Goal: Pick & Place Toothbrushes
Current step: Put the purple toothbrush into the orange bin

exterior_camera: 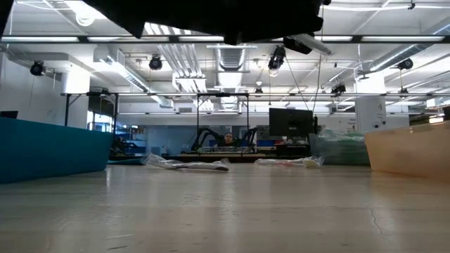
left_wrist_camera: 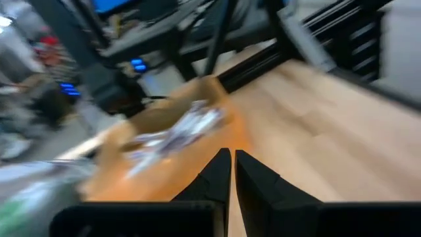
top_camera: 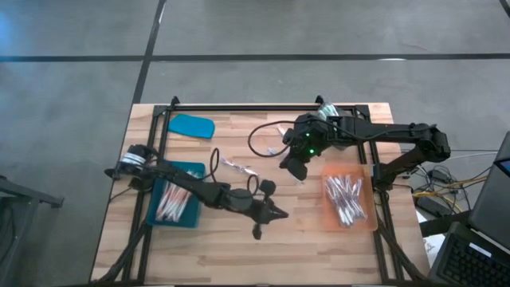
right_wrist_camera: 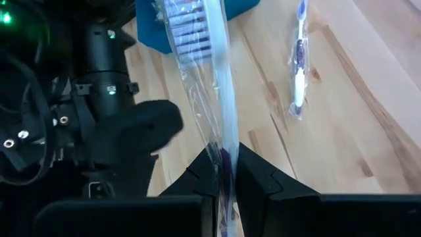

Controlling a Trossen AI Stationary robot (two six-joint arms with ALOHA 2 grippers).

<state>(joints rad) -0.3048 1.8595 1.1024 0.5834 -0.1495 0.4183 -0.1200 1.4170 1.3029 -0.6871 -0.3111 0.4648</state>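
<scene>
The right gripper [right_wrist_camera: 225,172] is pinching a clear-wrapped toothbrush [right_wrist_camera: 209,85] above the wooden table [top_camera: 303,231], between the blue tray [top_camera: 194,217] and the orange tray [top_camera: 371,221] of toothbrushes. The left gripper [left_wrist_camera: 232,172] is hovering mid-table, fingers pressed together. No readable writing is showing.

Right gripper [right_wrist_camera: 227,174] fingers pinch a wrapped toothbrush [right_wrist_camera: 214,85]; another toothbrush [right_wrist_camera: 298,62] lies nearby.
</scene>
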